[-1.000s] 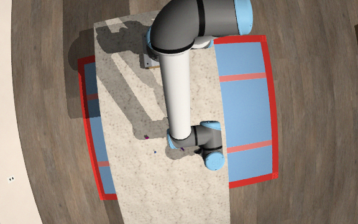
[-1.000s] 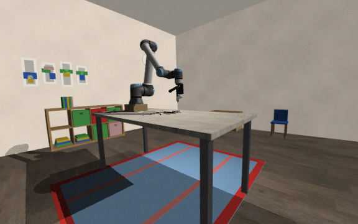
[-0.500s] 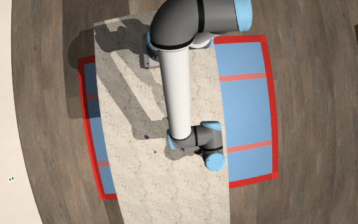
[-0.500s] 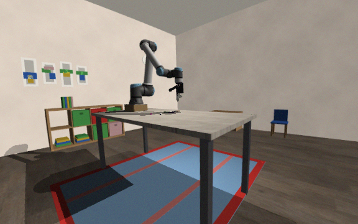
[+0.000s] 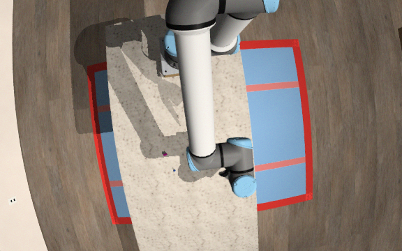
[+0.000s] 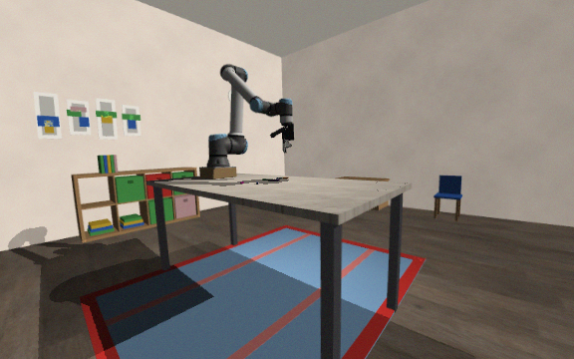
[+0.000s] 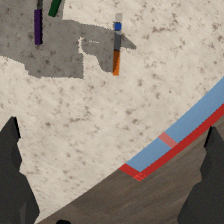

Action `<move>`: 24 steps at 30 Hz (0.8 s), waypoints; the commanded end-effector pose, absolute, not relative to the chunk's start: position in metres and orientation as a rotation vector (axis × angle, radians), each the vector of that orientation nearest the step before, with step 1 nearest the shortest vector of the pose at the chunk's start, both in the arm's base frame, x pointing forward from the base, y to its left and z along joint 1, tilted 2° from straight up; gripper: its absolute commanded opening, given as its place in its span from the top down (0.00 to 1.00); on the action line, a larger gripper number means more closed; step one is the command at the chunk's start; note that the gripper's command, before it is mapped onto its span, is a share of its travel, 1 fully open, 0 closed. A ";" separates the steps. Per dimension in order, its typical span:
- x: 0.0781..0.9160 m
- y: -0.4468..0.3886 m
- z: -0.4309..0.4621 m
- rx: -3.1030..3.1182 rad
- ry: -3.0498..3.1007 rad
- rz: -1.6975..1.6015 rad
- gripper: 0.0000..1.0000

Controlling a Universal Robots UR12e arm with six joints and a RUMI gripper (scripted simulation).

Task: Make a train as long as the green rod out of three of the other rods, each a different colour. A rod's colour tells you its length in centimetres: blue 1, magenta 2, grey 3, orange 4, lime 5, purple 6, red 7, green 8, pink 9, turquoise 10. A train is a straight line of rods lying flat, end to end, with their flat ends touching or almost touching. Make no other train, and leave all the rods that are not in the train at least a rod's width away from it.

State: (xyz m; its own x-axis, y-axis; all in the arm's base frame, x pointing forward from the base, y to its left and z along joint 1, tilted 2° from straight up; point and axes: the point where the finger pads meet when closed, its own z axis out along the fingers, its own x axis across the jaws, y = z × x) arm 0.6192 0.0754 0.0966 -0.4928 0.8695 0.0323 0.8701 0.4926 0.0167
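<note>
Wrist view: three rods form one straight line, end to end, touching or almost touching: a short blue rod [image 7: 118, 26], a grey rod [image 7: 117, 41] and an orange rod [image 7: 116, 63]. They lie flat on the speckled pale stone-look table [image 5: 187, 216] [image 6: 287, 196] [image 7: 60, 150], near its edge. Well apart are one purple rod [image 7: 38, 27] and one dark green rod [image 7: 55, 7], cut by the frame. The black two-jaw hand [image 6: 287, 146] [image 7: 113, 124] is released, jaws wide, above the table. A red-bordered blue mat [image 5: 274, 122] [image 6: 267, 269] [image 7: 215, 100] covers part of the wooden floor [image 5: 354, 139] [image 6: 491, 279] [image 7: 135, 200]; one blue chair [image 6: 449, 185] stands by the wall.
</note>
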 end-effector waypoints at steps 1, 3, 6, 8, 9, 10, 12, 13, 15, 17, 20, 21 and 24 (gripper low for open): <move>0.620 0.075 0.110 -1.572 -2.697 -0.048 0.00; 0.620 0.075 0.114 -1.572 -2.697 -0.048 0.00; 0.620 0.075 0.115 -1.572 -2.697 -0.048 0.00; 0.620 0.075 0.115 -1.572 -2.697 -0.048 0.00; 0.620 0.075 0.115 -1.572 -2.697 -0.048 0.00; 0.620 0.075 0.115 -1.572 -2.697 -0.048 0.00; 0.620 0.075 0.115 -1.572 -2.697 -0.048 0.00; 0.620 0.075 0.115 -1.572 -2.697 -0.048 0.00; 0.620 0.075 0.115 -1.572 -2.697 -0.048 0.00; 0.620 0.075 0.115 -1.572 -2.697 -0.048 0.00; 0.620 0.075 0.115 -1.572 -2.697 -0.048 0.00; 0.620 0.075 0.115 -1.572 -2.697 -0.048 0.00; 0.620 0.075 0.115 -1.572 -2.697 -0.048 0.00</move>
State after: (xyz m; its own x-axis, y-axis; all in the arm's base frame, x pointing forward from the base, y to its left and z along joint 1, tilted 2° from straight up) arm 0.6189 0.0746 0.1147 -0.4928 0.8695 0.0331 0.8701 0.4926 0.0158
